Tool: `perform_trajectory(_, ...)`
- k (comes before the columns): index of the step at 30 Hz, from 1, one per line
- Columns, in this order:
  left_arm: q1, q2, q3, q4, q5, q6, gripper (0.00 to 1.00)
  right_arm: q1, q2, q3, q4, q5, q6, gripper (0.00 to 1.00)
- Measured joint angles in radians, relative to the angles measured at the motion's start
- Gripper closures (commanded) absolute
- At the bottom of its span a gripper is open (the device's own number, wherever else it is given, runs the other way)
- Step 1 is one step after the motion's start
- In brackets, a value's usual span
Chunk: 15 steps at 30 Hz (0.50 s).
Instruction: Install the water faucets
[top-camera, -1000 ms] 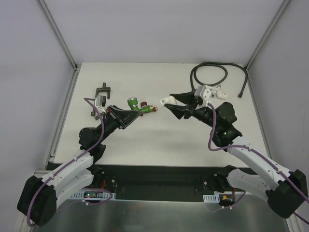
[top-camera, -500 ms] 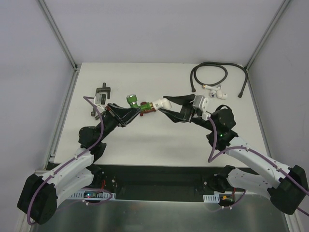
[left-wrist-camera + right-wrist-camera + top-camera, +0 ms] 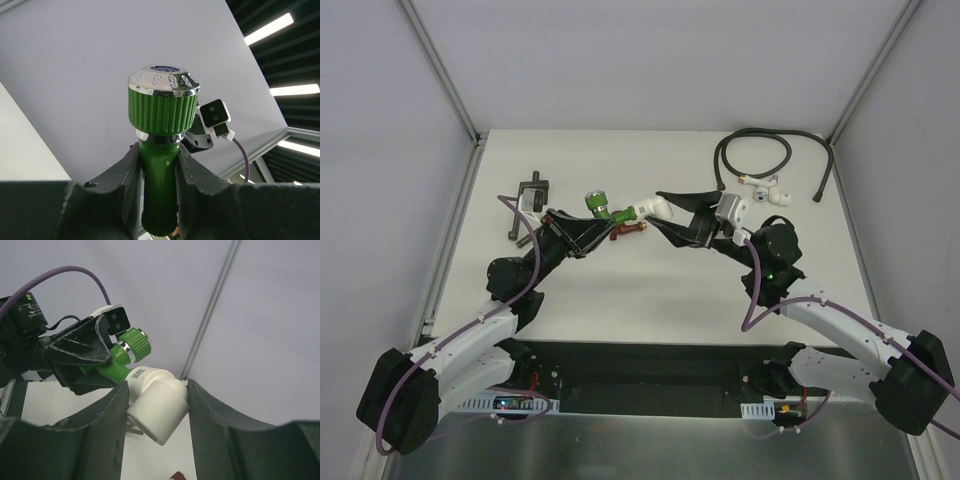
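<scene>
My left gripper [image 3: 601,223] is shut on the bright green water faucet [image 3: 604,211], held above the table with its ribbed knob [image 3: 161,112] up and its outlet end pointing right. My right gripper [image 3: 658,210] is shut on the small white elbow fitting [image 3: 649,208]. In the right wrist view the elbow [image 3: 159,407] sits between my fingers and one of its ports meets the end of the green faucet [image 3: 120,360]. The faucet's threaded end is hidden there. The dark red faucet [image 3: 628,231] lies on the table just below the two.
A coiled black hose [image 3: 755,150] lies at the back right, with small white fittings [image 3: 768,190] beside it. A dark metal clamp tool [image 3: 532,192] lies at the back left. Aluminium frame rails [image 3: 450,240] border the white table.
My right gripper has carried the white elbow slightly leftward and up to the green faucet's end. The left gripper with the green faucet shifted slightly right and up.
</scene>
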Motion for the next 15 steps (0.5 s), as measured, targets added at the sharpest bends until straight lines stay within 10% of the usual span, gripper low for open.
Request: perform_trajectory(15,-0.024,0.083,0.004,0.008,-0.034,-0.014,1.0,0.0,0.027,-0.033,0.101,0.043,0.059,0.99)
